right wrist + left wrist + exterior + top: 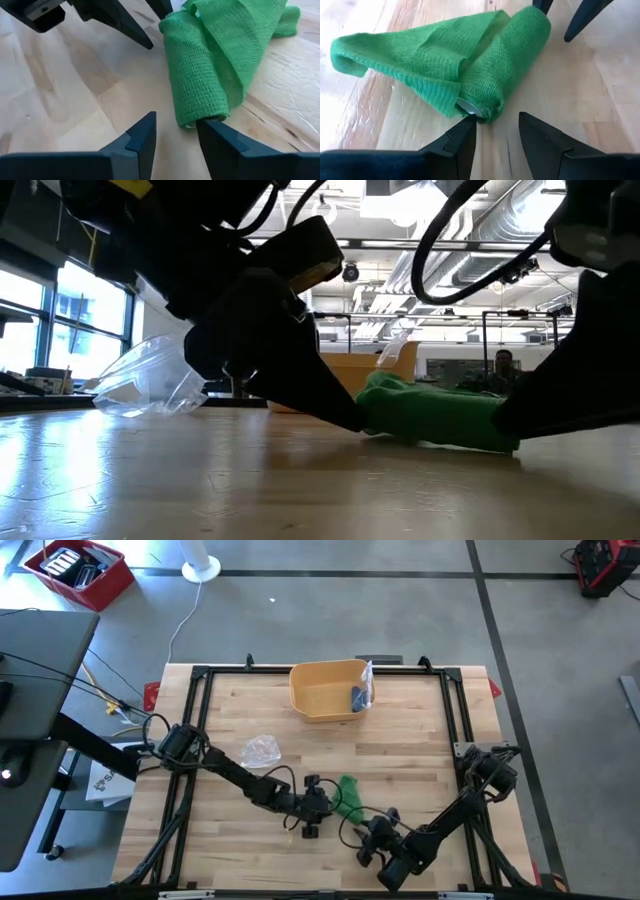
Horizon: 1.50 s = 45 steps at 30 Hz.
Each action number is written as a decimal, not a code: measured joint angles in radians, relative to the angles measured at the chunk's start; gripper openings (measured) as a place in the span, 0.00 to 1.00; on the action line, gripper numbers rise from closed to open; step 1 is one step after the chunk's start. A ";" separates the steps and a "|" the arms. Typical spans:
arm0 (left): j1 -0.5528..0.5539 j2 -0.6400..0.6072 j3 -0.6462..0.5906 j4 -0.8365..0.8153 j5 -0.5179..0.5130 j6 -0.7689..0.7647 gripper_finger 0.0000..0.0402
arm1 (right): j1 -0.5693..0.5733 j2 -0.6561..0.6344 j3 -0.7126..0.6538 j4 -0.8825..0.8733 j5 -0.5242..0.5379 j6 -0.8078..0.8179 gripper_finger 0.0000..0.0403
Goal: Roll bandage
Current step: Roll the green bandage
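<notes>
Flanking a partly rolled green woven bandage (347, 796) near the middle of the pale wooden tabletop (400, 750), the robot's 2 dark grippers meet it from opposite ends, a stance that looks meant to steady the roll's core while the loose cloth is wound on. The left gripper (495, 132) has its fingers apart, one tip touching the roll's near end, where a pale core shows. The right gripper (175, 127) likewise has its fingers apart, one tip against the roll's other end; neither is clamped on the cloth. The bandage's unrolled tail lies crumpled beside the roll, so the rolling appears far from finished.

Only the wrist views show these end-on contacts and the weave of the fabric. The overhead view instead gives the layout: both arms reaching in from the left and right sides, a crumpled clear plastic wrapper (261, 751) lying left of the work, and a yellow plastic bin (325, 692) at the far edge. The table-level view confirms the bandage resting flat on the wood between the 2 arms, with the clear wrapper behind.
</notes>
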State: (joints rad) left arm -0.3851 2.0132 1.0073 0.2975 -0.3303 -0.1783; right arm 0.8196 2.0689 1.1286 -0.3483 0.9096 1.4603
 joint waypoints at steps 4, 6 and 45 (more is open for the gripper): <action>0.000 0.000 0.000 0.034 0.004 0.024 0.36 | -0.001 0.000 0.000 -0.014 0.000 -0.002 0.21; 0.001 0.000 0.000 0.052 0.017 0.027 0.36 | 0.000 0.000 0.000 -0.015 0.007 -0.015 0.12; -0.165 -0.231 0.009 -0.029 -0.241 0.143 0.35 | 0.079 -0.560 0.000 -0.154 -0.124 -0.451 0.00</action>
State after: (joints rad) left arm -0.5497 1.7824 1.0164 0.2683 -0.5716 -0.0348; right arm 0.8982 1.5085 1.1282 -0.5024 0.7859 1.0089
